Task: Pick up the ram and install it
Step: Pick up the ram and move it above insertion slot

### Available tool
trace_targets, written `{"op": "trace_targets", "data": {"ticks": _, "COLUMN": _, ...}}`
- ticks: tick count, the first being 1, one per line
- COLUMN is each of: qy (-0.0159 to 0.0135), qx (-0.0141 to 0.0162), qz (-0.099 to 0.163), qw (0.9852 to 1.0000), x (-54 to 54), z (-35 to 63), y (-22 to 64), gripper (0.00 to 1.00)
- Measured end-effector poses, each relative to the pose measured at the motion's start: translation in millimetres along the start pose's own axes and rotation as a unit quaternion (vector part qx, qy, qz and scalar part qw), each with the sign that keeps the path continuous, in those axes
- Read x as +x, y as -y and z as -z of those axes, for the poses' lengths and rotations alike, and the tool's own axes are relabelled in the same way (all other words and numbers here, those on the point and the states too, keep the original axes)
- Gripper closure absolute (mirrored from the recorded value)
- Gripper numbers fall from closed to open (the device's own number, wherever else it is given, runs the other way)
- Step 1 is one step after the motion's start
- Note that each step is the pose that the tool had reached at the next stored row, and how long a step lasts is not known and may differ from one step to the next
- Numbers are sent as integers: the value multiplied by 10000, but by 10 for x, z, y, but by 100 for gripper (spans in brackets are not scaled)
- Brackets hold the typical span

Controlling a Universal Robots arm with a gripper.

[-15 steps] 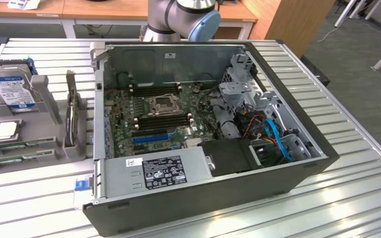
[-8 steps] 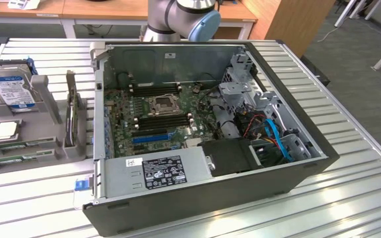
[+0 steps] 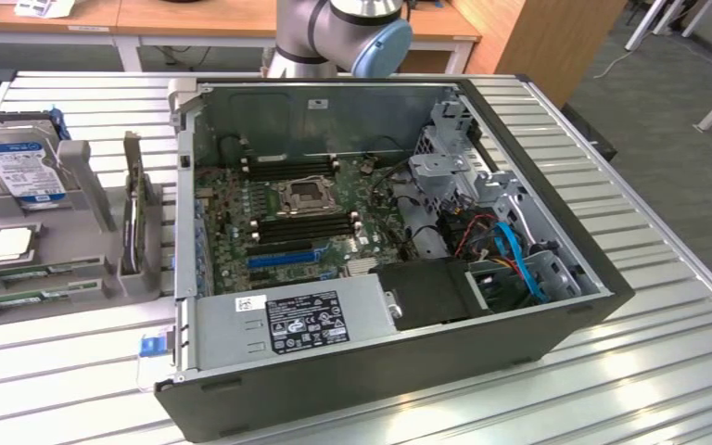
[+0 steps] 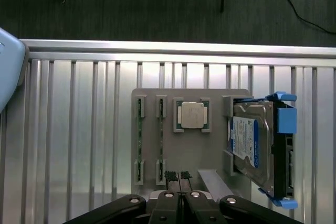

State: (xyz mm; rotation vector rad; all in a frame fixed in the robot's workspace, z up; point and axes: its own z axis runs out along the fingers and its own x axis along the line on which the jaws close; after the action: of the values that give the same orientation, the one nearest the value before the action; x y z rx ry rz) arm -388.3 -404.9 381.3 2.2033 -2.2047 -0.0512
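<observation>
Gripper fingertips pressed together, gripping nothing; body cut off by the frame. Just beyond, grey plastic holder on slatted metal tabletop: two thin green ram sticks slotted edge-on along one edge, chips indistinct; one square silver processor; one blue-framed hard drive.

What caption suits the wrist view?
Shut gripper above a gray holder with ram, a CPU and a hard drive.
</observation>
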Motion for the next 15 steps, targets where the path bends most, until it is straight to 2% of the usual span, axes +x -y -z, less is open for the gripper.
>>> {"op": "trace_targets", "data": {"ticks": 10, "qy": 0, "qx": 0, "qz": 0, "qw": 10000, "x": 0, "z": 0, "y": 0, "gripper": 89}}
{"op": "trace_targets", "data": {"ticks": 13, "qy": 0, "qx": 0, "qz": 0, "qw": 10000, "x": 0, "z": 0, "y": 0, "gripper": 71}}
{"op": "trace_targets", "data": {"ticks": 15, "qy": 0, "qx": 0, "qz": 0, "qw": 10000, "x": 0, "z": 0, "y": 0, "gripper": 71}}
